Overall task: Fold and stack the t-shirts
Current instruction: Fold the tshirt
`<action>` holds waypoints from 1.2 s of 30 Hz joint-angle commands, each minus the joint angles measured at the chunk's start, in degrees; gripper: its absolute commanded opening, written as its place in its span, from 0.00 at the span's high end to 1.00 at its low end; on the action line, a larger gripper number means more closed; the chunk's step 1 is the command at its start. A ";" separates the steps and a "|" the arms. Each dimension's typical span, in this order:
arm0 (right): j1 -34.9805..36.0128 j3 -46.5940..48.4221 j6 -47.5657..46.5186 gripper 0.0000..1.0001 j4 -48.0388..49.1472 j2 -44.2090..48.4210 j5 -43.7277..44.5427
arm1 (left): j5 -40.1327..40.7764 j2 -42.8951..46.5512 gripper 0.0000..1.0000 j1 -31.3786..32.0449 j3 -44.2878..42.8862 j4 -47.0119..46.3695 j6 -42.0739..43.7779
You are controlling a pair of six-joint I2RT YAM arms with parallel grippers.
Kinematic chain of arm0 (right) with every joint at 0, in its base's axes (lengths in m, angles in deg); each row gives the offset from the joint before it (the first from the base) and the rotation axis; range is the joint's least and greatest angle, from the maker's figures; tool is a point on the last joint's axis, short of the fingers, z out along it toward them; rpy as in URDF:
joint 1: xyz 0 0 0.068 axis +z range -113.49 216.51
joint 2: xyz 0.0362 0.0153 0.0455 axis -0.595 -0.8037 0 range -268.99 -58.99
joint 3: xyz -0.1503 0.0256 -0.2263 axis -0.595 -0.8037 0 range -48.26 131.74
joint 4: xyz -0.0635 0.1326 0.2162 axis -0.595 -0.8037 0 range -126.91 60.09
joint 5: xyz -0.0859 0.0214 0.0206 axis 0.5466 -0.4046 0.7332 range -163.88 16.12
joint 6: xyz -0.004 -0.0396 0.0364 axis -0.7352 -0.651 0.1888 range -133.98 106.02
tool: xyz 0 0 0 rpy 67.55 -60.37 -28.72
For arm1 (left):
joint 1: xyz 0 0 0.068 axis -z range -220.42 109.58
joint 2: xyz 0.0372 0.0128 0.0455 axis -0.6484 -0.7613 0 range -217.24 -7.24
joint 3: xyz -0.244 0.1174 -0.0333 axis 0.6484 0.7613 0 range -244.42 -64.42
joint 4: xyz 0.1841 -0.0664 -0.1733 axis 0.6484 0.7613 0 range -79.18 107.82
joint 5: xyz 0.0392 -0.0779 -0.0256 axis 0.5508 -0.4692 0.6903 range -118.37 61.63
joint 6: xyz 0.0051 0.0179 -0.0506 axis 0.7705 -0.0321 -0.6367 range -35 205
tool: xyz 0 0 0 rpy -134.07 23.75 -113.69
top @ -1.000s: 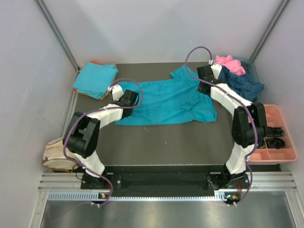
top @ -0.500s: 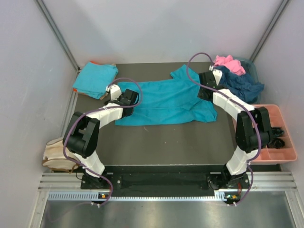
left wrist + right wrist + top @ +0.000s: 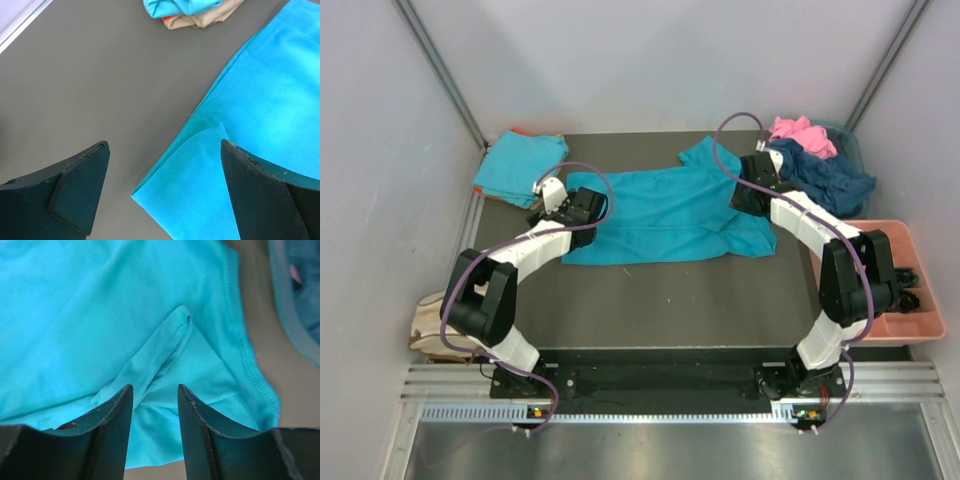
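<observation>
Shirt: flat turquoise cotton t-shirt (image 3: 665, 212) spread on the dark bench (image 3: 650, 300), near the folded teal stack (image 3: 522, 167).
Left gripper (image 3: 164, 145): jaws wide over the hem corner; pinch both layers.
Right gripper (image 3: 155, 387): jaws narrow, empty, above a sleeve crease; lift in step.

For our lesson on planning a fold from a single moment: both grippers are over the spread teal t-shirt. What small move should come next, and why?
Probably lower both grippers and close them on the cloth. The left gripper is open with the hem corner of the teal t-shirt between its fingers. The right gripper is open astride a raised crease. Neither holds cloth yet.
</observation>
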 commanded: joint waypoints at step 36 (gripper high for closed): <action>3.77 0.62 4.14 0.30 4.56 -9.53 -16.67 | 1.23 2.09 0.03 -0.24 3.72 1.77 -1.59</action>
